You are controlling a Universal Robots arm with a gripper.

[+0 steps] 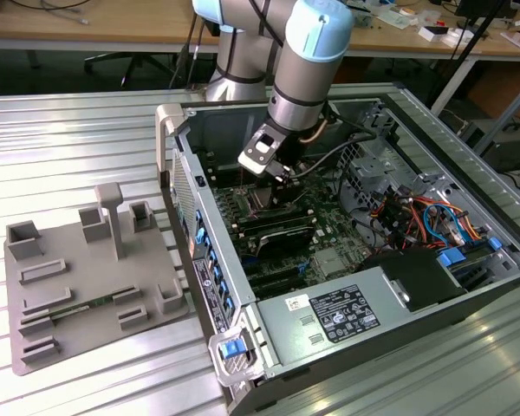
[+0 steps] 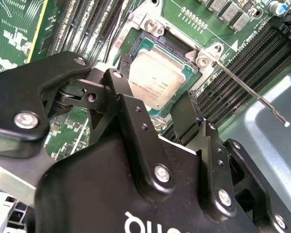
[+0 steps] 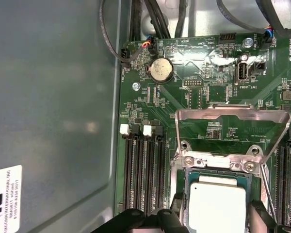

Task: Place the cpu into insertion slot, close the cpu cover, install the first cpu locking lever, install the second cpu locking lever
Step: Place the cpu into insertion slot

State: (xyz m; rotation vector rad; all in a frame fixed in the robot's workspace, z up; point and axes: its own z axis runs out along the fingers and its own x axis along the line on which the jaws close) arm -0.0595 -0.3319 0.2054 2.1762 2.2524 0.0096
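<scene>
One cpu (image 3: 217, 206) lies flat in the single slot (image 2: 153, 40), metal top up and edges square with the slot's rim. Being square, it has no long axis. The one cover (image 3: 233, 115) stands raised from its hinge beside the slot. One lever (image 2: 252, 94) slants away from a slot corner, across the memory slots (image 2: 247, 53). The gripper (image 2: 155, 78), down inside the case (image 1: 399, 113), is released, with a finger (image 2: 184, 111) on either side of the cpu.
</scene>
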